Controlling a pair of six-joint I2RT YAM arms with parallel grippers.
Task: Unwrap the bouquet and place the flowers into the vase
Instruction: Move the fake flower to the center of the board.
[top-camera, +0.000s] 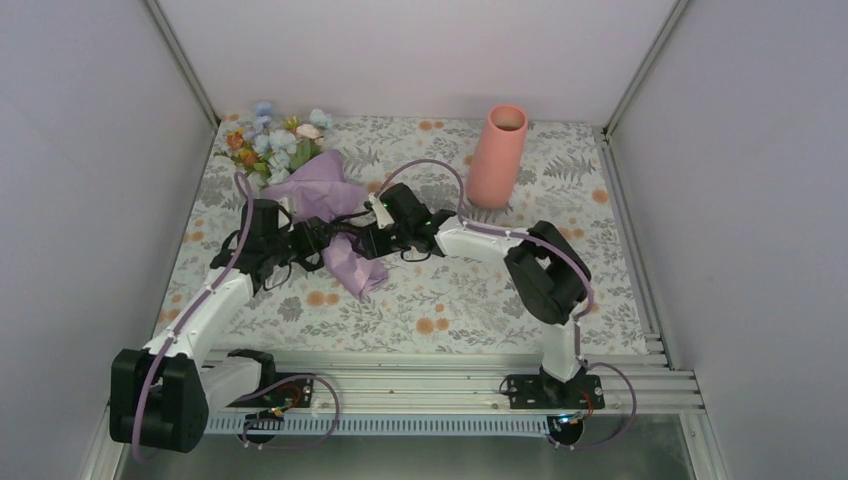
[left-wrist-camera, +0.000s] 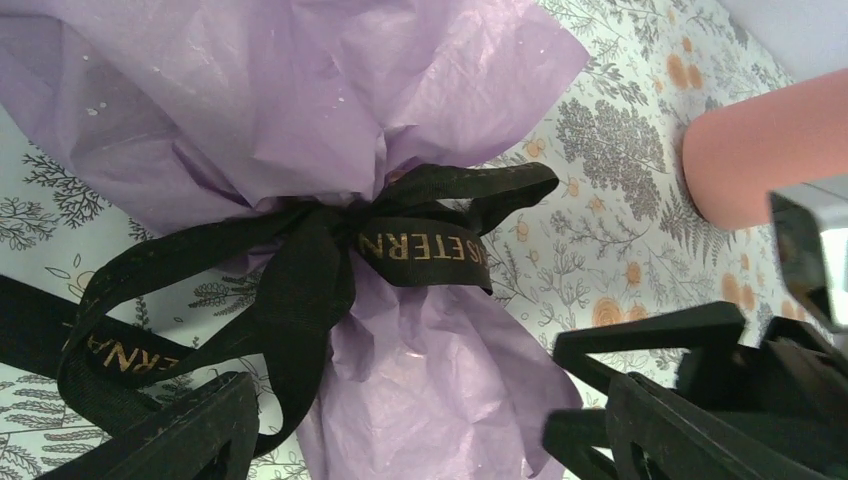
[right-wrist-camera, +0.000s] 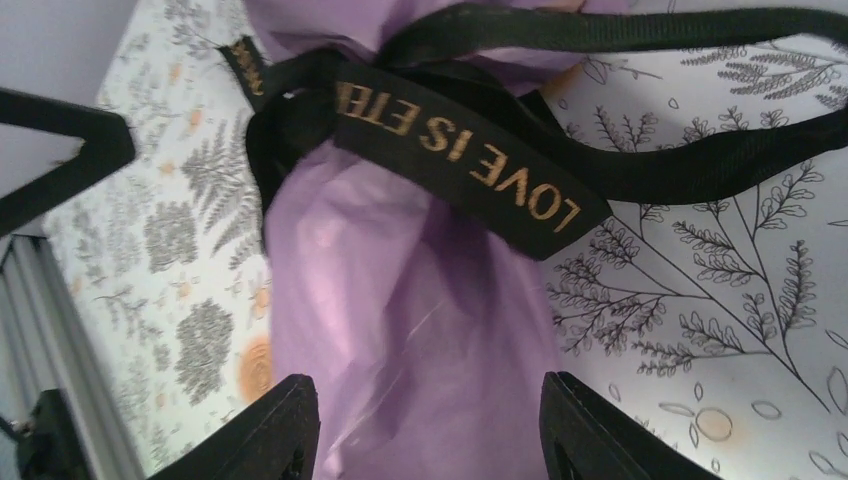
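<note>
- While the bouquet (top-camera: 330, 195) lies on its side on the printed tablecloth (top-camera: 450, 290), you have both grippers meeting over its middle, at the centre-left of the table.
- Its flowers (top-camera: 272, 140), in blue, peach, orange and white, fan out toward the far left corner; the stem end points back toward the arms.
- Lilac paper (right-wrist-camera: 400, 300) is wrapped round the stems, and a black ribbon (left-wrist-camera: 420, 245) with gold lettering is tied in a bow around it.
- Your left gripper (left-wrist-camera: 420, 415) stands wide open and holds nothing; the paper below the bow lies between its fingers, and one ribbon loop hangs just beside one finger.
- Your right gripper (right-wrist-camera: 425, 420) is about half open, with the wrapped stem end beyond its open fingers, and it holds nothing yet.
- The salmon-pink vase (top-camera: 497, 155) stands upright at the far side, right of centre, well apart from the bouquet.
</note>
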